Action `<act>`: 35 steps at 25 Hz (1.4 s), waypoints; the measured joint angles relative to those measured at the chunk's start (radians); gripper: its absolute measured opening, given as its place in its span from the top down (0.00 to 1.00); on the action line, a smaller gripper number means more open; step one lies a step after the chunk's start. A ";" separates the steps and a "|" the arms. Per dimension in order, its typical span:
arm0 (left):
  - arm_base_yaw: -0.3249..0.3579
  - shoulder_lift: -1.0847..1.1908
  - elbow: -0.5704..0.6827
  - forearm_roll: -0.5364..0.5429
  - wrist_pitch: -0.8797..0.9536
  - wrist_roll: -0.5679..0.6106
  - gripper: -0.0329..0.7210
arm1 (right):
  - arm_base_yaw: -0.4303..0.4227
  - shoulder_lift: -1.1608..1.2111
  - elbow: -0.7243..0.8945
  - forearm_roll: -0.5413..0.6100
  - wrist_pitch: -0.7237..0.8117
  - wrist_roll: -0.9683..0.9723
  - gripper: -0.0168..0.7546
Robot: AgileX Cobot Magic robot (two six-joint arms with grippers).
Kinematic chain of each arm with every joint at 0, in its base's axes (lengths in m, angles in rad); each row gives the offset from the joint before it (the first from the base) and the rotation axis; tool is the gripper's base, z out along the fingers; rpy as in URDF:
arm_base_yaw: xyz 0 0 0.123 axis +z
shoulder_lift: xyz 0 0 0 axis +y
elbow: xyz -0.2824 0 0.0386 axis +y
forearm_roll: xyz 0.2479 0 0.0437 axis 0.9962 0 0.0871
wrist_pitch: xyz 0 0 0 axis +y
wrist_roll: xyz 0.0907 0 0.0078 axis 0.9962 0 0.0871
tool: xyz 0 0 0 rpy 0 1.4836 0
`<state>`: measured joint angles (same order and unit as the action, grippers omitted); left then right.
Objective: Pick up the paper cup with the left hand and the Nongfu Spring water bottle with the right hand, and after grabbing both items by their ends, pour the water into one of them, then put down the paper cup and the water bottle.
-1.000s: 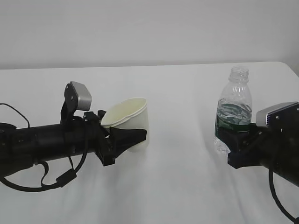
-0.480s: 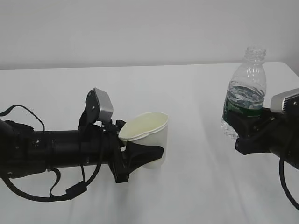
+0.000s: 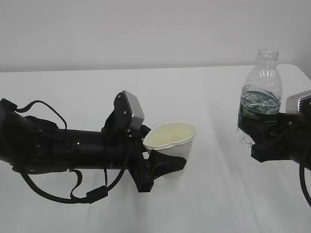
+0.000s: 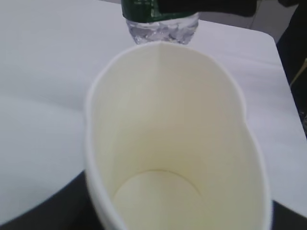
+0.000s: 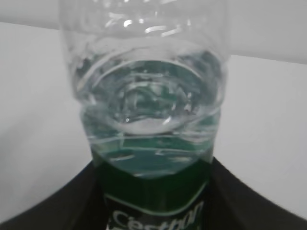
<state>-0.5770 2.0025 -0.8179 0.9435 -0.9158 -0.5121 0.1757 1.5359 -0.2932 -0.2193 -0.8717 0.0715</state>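
Observation:
The white paper cup (image 3: 174, 141) is held at its lower half by my left gripper (image 3: 165, 166), shut on it, and the rim is squeezed into an oval. In the left wrist view the cup (image 4: 168, 139) looks empty inside, with the bottle's base (image 4: 163, 29) just beyond its rim. My right gripper (image 3: 261, 132) is shut on the green label band of the C'estbon water bottle (image 3: 262, 80), which stands upright and capless, clear of the table. Water (image 5: 144, 115) fills its lower part. The black fingers (image 5: 53, 211) flank the bottle (image 5: 148, 72) in the right wrist view.
A white table (image 3: 209, 204) runs under both arms, with its far edge against a pale wall (image 3: 146, 29) and its right corner (image 3: 301, 68) behind the bottle. A stretch of bare tabletop separates the cup from the bottle.
The left arm has carried the cup rightward and lower, toward the bottle. The right gripper has raised the bottle and shifted it slightly right.

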 joint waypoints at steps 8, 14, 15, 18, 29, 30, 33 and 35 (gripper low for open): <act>-0.040 0.003 -0.030 0.029 0.047 -0.017 0.43 | 0.000 -0.135 0.004 0.000 0.166 0.002 0.48; -0.042 0.003 -0.032 0.029 0.055 -0.024 0.43 | 0.000 -0.227 0.004 0.000 0.273 0.002 0.48; -0.042 0.003 -0.032 0.029 0.058 -0.026 0.43 | 0.000 -0.239 0.004 -0.004 0.291 -0.001 0.48; -0.042 0.003 -0.032 0.031 0.063 -0.028 0.43 | 0.000 -0.263 0.004 -0.033 0.347 -0.007 0.48; -0.107 0.003 -0.032 0.031 0.065 -0.036 0.43 | 0.000 -0.271 -0.054 -0.151 0.516 -0.009 0.48; -0.110 0.004 -0.032 0.026 0.065 -0.036 0.43 | 0.000 -0.271 -0.058 -0.152 0.518 -0.009 0.48; -0.112 0.019 -0.032 -0.005 0.065 -0.036 0.43 | 0.000 -0.271 -0.063 -0.188 0.518 -0.009 0.48; -0.112 0.035 -0.032 -0.023 0.067 -0.036 0.43 | 0.000 -0.271 -0.063 -0.214 0.518 -0.009 0.48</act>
<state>-0.6894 2.0378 -0.8495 0.9203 -0.8493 -0.5486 0.1757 1.2649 -0.3564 -0.4332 -0.3540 0.0626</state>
